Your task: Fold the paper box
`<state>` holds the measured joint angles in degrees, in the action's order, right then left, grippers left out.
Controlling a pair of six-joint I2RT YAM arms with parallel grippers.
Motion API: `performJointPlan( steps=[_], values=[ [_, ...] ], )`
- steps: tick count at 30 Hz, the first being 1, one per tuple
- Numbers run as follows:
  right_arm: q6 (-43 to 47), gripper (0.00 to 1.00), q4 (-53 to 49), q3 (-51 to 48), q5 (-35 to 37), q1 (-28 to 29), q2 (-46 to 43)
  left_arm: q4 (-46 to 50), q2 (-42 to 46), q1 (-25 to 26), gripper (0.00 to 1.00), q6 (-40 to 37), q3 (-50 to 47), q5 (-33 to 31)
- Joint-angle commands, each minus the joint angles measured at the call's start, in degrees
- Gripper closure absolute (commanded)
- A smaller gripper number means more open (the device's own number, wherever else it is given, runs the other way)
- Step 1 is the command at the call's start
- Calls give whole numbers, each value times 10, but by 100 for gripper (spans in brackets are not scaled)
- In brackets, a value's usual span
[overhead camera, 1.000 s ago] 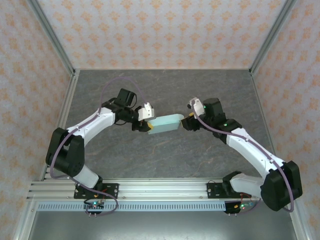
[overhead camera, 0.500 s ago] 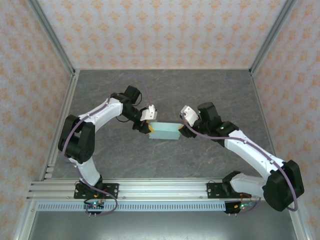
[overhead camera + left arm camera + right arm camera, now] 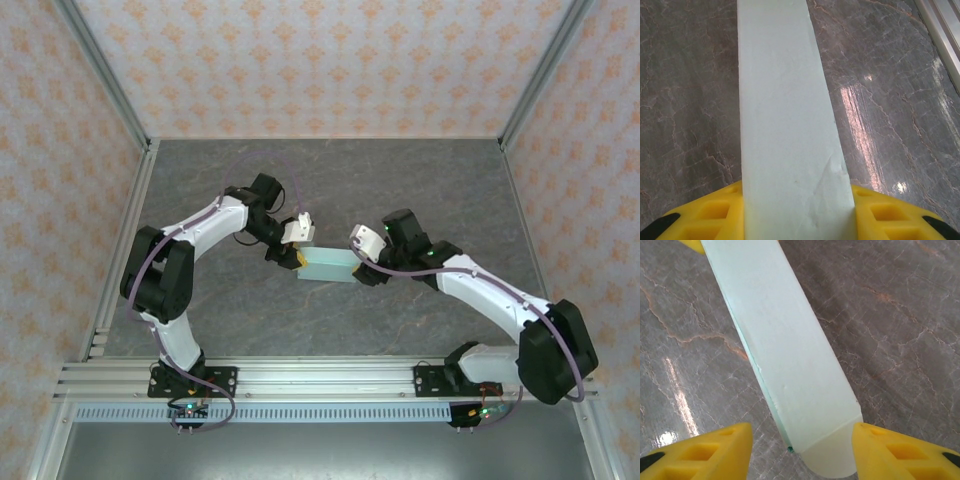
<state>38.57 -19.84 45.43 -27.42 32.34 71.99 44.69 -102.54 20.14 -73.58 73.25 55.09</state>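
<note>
The paper box (image 3: 328, 265) is a pale mint-blue, long flat folded box held just above the table between both arms. My left gripper (image 3: 298, 257) is shut on its left end. In the left wrist view the box (image 3: 785, 110) runs straight away from me, with both yellow fingers (image 3: 715, 212) pressed against its sides. My right gripper (image 3: 360, 270) stands open around the right end. In the right wrist view the rounded end flap of the box (image 3: 795, 355) sits between the yellow fingers (image 3: 715, 450); the right finger is at the box's corner and a gap remains on the left.
Grey marbled tabletop (image 3: 330, 180) lies all around the box. Patterned walls with metal posts (image 3: 105, 90) close in the back and sides. An aluminium rail (image 3: 320, 380) runs along the near edge at the arm bases.
The right gripper has moved left and nearer, onto the box's right end. The box has turned from tilted to nearly level. The left arm's elbow has swung in; its grip is unchanged.
</note>
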Motion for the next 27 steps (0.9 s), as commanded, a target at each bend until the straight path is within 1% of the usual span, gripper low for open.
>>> performJointPlan(
  steps=[1, 13, 22, 27],
  values=[
    [14, 46, -6, 16, -6, 3, 5, -2, -3, 8, 62, -3, 9, -6],
    [16, 51, -18, 31, -20, 4, 8, 0, -10, 17, 63, 1, 16, -34],
    [12, 54, -24, 43, -4, 4, 16, 0, -12, 22, 63, 3, 17, -41],
    [10, 59, -18, 51, 12, 4, 10, 2, -13, 22, 62, 3, 18, -44]
  ],
)
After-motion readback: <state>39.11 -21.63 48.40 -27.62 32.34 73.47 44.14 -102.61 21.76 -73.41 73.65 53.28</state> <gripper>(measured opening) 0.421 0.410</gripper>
